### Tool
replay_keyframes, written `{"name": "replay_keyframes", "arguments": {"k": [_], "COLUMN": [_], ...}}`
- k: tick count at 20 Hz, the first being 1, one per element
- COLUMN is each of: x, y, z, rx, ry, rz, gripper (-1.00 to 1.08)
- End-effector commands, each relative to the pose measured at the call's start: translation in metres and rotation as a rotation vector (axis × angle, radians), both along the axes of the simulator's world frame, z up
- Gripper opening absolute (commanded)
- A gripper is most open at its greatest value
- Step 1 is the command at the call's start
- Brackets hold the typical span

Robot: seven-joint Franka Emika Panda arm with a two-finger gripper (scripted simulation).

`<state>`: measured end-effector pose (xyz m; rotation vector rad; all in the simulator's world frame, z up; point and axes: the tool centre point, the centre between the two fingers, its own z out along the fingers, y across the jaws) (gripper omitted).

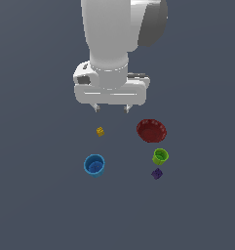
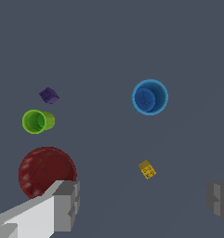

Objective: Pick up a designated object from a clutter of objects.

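Progress: nothing is picked up yet. The yellow block (image 1: 100, 131) sits on the dark grey floor (image 1: 36, 205) by itself, and nothing touches it.

Gripper: the gripper (image 1: 111, 108) hangs up in the air above the things. Its two fingers are spread wide apart and hold nothing. In the wrist view the gripper (image 2: 143, 202) shows one grey finger (image 2: 67, 204) on one side and one on the other, with a big open gap between them.

Left to do: I think the arm has to go down over the yellow block, close its fingers on it, and lift it. None of that has begun.

Where the block is: in the exterior view it lies just under the gripper's fingertips, a bit toward 7 o'clock from them. The blue cup (image 1: 94, 165) is near it at 6 o'clock. The red bowl (image 1: 151, 130) is well apart at 3 o'clock.

How the block looks: the yellow block (image 2: 147, 169) is tiny, much smaller than the cups. It is yellow-orange, box-shaped, and turned a little crooked. It has small dark spots on one side.

Other things: the green cup (image 1: 160, 156) and the purple block (image 1: 157, 173) sit well apart from it, below the red bowl.
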<state>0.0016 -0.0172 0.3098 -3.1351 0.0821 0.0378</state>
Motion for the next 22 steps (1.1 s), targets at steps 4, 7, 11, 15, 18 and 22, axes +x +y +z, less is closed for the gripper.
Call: {"name": "replay_keyframes", "arguments": {"k": [4,7,11,15,18,22], "x": [-0.001,-0.002,-0.004,-0.004,-0.004,-0.005], "y": [0.004,0.015,0.026,0.025,0.023,0.018], "z": [0.000,-0.001,0.000,-0.001,-0.005,-0.017], "rx": [0.002,0.007,0.012,0.012,0.013,0.014], "ry": [0.002,0.008,0.013,0.013,0.012,0.010], "rz": [0.011,0.044,0.073,0.072,0.080,0.103], "gripper": [1.00,1.00,1.00,1.00,1.00,1.00]}}
